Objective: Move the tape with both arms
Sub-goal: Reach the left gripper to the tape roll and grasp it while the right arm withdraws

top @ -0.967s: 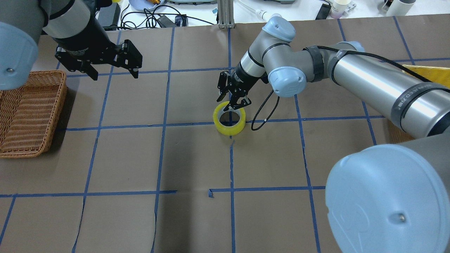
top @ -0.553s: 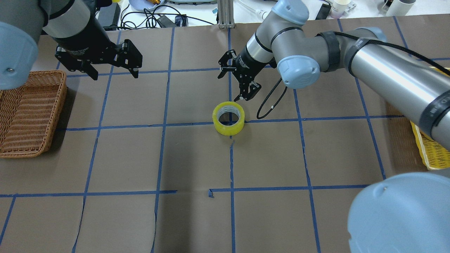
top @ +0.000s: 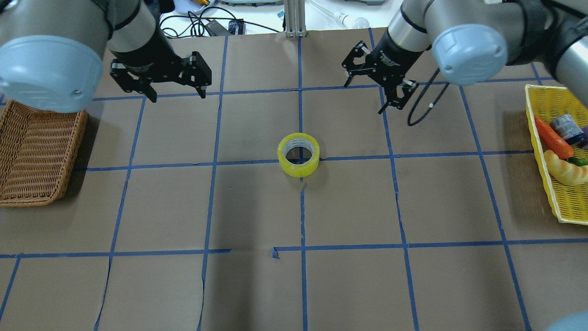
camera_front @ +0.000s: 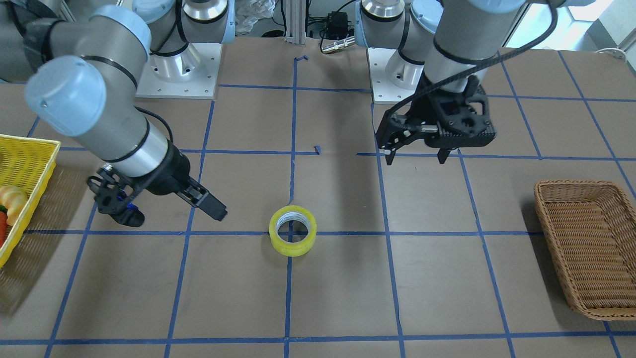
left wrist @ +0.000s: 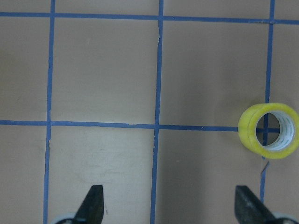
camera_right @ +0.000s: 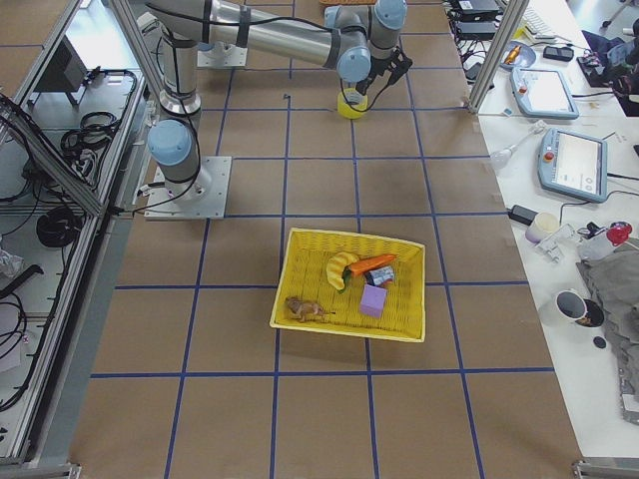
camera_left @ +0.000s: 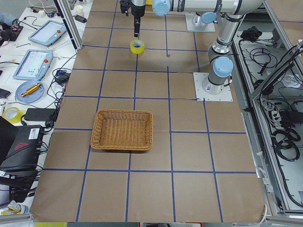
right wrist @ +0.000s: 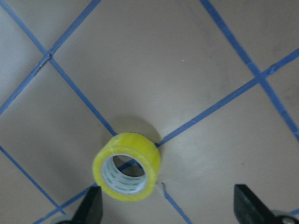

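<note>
The yellow tape roll [top: 298, 169] lies flat on the brown table at a crossing of blue grid lines, also in the front view [camera_front: 293, 247]. My left gripper [top: 177, 94] is open and empty, hovering left of and beyond the tape; its wrist view shows the tape [left wrist: 250, 133] at the right, ahead of its fingers. My right gripper [top: 363, 98] is open and empty, raised beyond and to the right of the tape; its wrist view shows the tape [right wrist: 135, 144] ahead of it. Neither gripper touches the tape.
A brown wicker basket [top: 41, 156] sits at the table's left edge. A yellow basket [top: 572, 207] with toy food sits at the right edge. Cables and devices lie beyond the far edge.
My right gripper, which was on the tape's rim, has let go, risen and drawn back to the far right. My left gripper has shifted right. The tape stays put.
</note>
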### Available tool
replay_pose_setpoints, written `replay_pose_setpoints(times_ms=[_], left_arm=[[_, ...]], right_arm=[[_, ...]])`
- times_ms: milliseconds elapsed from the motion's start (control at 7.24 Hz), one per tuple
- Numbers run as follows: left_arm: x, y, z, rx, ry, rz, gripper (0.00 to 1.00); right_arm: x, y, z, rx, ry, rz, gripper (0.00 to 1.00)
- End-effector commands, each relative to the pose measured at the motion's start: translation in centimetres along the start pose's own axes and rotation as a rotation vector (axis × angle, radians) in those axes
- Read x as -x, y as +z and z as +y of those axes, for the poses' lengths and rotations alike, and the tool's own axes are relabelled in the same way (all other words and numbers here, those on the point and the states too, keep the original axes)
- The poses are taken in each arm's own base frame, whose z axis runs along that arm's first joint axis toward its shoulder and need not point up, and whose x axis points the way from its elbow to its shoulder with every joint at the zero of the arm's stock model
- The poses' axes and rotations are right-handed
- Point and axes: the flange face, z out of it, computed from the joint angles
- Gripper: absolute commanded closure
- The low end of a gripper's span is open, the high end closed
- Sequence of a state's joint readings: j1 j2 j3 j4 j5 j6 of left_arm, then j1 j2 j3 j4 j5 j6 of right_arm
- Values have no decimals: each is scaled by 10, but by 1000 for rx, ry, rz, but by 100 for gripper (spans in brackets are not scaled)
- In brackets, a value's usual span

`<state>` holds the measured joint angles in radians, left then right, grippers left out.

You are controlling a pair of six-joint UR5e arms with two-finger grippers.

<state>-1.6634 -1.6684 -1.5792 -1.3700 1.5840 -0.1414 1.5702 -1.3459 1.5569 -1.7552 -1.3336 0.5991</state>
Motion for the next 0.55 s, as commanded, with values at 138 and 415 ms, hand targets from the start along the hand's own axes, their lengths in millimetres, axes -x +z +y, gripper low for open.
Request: replay_pose_setpoints(times_ms=[138, 415], left_arm=[[-91, 124, -9, -7, -24, 22, 0], [-127, 177, -7, 19, -24, 25, 0]], right_arm=[[-63, -73, 43, -41, -234, 237, 0], [-60, -84, 57, -52, -320, 239, 0]])
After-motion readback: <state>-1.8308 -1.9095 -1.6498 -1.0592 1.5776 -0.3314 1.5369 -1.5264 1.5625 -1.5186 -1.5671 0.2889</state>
